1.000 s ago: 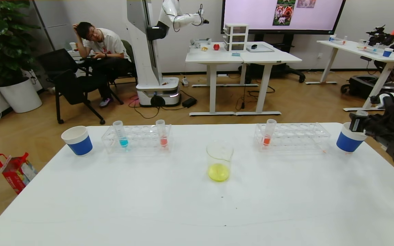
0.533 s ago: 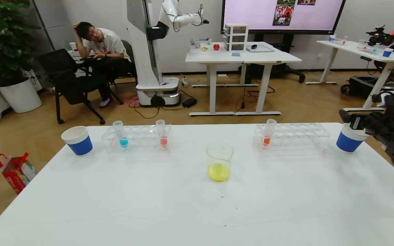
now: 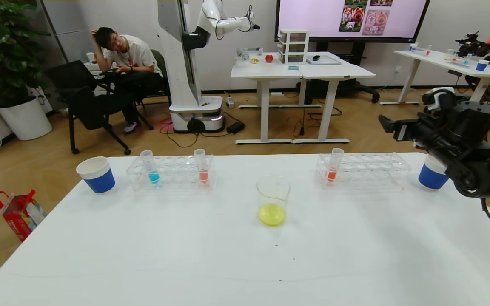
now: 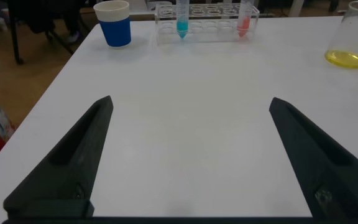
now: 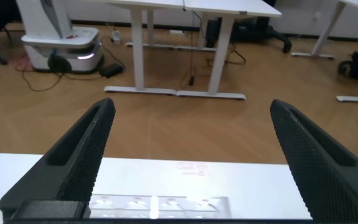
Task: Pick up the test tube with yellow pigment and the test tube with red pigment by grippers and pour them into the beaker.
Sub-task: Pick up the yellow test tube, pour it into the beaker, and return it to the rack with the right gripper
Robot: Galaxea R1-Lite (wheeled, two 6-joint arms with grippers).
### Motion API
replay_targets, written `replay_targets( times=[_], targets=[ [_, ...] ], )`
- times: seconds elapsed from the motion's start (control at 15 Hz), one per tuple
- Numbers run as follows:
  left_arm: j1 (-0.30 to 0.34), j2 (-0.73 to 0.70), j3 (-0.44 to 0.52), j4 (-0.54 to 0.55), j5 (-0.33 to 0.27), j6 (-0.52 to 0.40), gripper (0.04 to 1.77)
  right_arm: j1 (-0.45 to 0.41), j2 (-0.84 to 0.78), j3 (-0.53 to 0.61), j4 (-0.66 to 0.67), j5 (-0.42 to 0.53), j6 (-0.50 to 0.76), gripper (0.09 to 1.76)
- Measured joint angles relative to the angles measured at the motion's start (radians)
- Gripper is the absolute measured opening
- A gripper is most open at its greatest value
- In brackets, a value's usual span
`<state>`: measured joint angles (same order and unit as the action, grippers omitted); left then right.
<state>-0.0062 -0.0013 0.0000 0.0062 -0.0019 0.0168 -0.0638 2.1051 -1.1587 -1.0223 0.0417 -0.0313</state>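
Left paper cup (image 3: 96,174): blue with a white rim, upright at the left of the table (image 3: 185,255), middle height of the head view; it also shows at the upper left of the left wrist view.
Left rack (image 3: 170,171): clear plastic, just right of that cup; it holds a tube with blue liquid (image 3: 150,166) near its left end and a test tube with red pigment (image 3: 202,165) near its right end, both upright.
Left gripper (image 4: 188,158): seen only in its wrist view, low over bare tabletop at the near left; its two black fingers (image 4: 73,165) stand wide apart with nothing between them.
Beaker (image 3: 273,200): upright at the centre of the head view, nearer the camera than both racks and well apart from them; a shallow pool of yellow liquid lies at its bottom.
Test tube with yellow pigment: cannot be made out in any view.
Right rack (image 3: 363,170): clear plastic, right of centre; a second test tube with red pigment (image 3: 334,164) stands upright at its left end.
Right paper cup (image 3: 433,175): blue, just right of that rack, partly hidden by the arm.
Right gripper (image 5: 188,162): raised at the right edge of the head view, above the right rack's far end; its fingers are spread wide and hold nothing.
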Motion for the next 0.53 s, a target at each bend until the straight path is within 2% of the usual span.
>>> replay_targets(
  times=[0.2,0.53],
  targets=[
    [0.0,0.0,0.0,0.0,0.0,0.0,1.75,0.124,-0.075,0.028,0.002,-0.061,-0.001,1.74],
    [0.0,0.0,0.0,0.0,0.0,0.0,1.75,0.148,-0.308,0.115,0.018,-0.07,-0.006,1.74]
  ],
)
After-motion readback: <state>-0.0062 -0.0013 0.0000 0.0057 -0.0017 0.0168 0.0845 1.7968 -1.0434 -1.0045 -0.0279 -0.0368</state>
